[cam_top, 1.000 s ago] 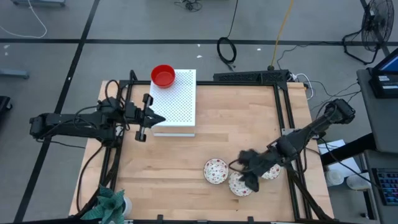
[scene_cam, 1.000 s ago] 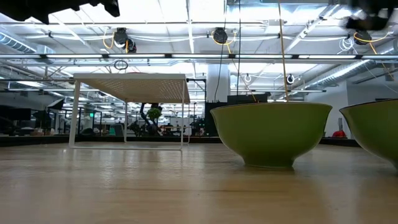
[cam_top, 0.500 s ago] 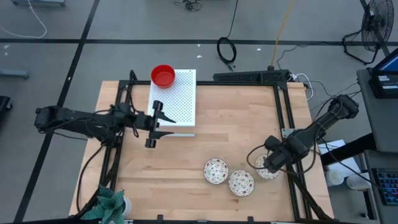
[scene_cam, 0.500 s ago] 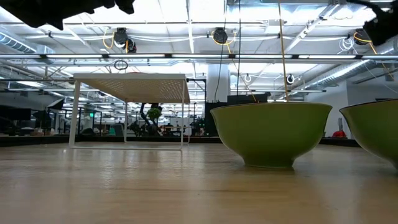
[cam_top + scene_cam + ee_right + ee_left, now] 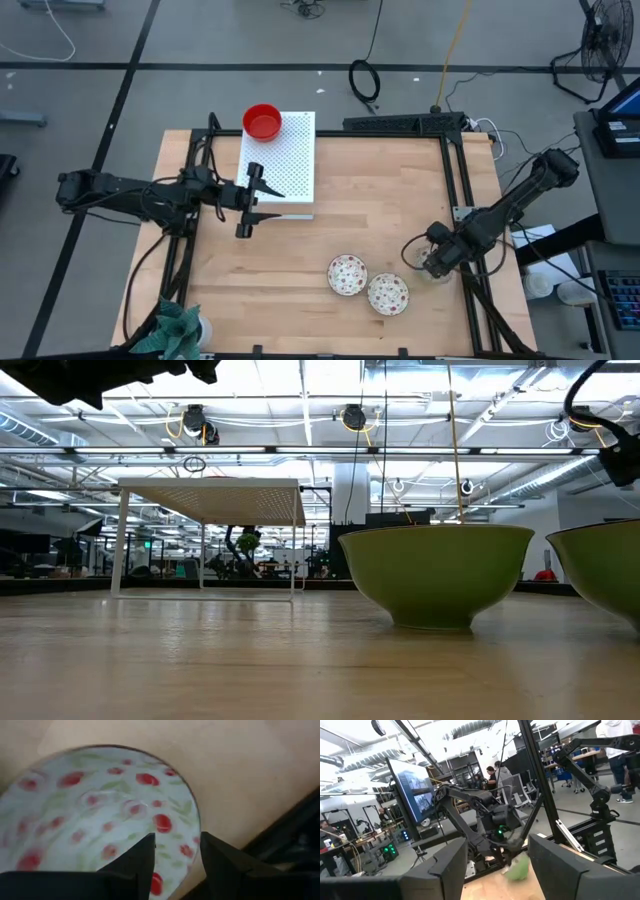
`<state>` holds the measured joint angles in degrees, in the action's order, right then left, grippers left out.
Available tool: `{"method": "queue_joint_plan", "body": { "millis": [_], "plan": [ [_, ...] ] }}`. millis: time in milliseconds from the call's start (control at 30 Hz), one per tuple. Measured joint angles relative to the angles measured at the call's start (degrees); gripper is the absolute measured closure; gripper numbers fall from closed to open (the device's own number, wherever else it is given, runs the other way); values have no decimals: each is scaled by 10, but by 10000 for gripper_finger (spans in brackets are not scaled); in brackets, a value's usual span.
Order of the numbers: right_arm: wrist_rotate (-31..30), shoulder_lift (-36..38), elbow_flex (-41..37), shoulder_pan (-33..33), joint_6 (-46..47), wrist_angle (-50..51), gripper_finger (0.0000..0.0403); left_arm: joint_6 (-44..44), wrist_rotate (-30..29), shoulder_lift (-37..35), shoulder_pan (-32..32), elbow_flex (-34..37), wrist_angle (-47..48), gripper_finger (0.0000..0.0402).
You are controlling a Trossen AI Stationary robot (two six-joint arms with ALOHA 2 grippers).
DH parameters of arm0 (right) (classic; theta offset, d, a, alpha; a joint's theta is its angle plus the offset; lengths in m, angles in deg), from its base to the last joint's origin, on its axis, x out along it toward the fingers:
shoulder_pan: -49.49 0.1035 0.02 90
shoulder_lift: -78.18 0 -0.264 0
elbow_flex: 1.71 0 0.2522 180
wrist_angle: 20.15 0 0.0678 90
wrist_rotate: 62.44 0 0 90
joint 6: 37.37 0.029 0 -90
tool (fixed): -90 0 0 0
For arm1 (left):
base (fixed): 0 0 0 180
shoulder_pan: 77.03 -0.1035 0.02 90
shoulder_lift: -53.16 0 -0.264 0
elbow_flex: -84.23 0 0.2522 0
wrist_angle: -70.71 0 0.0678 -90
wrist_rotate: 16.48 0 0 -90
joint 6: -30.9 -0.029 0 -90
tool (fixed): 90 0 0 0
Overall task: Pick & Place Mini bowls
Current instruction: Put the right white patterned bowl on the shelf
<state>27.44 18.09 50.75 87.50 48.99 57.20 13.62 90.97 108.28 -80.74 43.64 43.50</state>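
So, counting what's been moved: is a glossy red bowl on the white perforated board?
Yes, one glossy red bowl sits at the white perforated board's far corner.

Overhead view straight down; low view level across table (image 5: 250, 660); wrist views close.

A bowl (image 5: 262, 122) sits on the board's (image 5: 285, 165) 11 o'clock corner; two patterned bowls (image 5: 347, 275) lie side by side at the table's (image 5: 380, 200) 5 o'clock, a third (image 5: 425, 268) at their 3 o'clock

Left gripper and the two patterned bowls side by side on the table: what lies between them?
Bare wood only, seen from above, between the left gripper and the two patterned bowls.
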Motion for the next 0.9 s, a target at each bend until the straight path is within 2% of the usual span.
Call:
{"method": "queue_joint_plan", "body": {
  "millis": [333,900],
  "plan": [
    [-1,4,-46,0,-13,-83,264,2,0,0,0,0,3,188],
    [-1,4,-45,-1,-14,-206,264,8,0,0,0,0,4,188]
  ]
}}
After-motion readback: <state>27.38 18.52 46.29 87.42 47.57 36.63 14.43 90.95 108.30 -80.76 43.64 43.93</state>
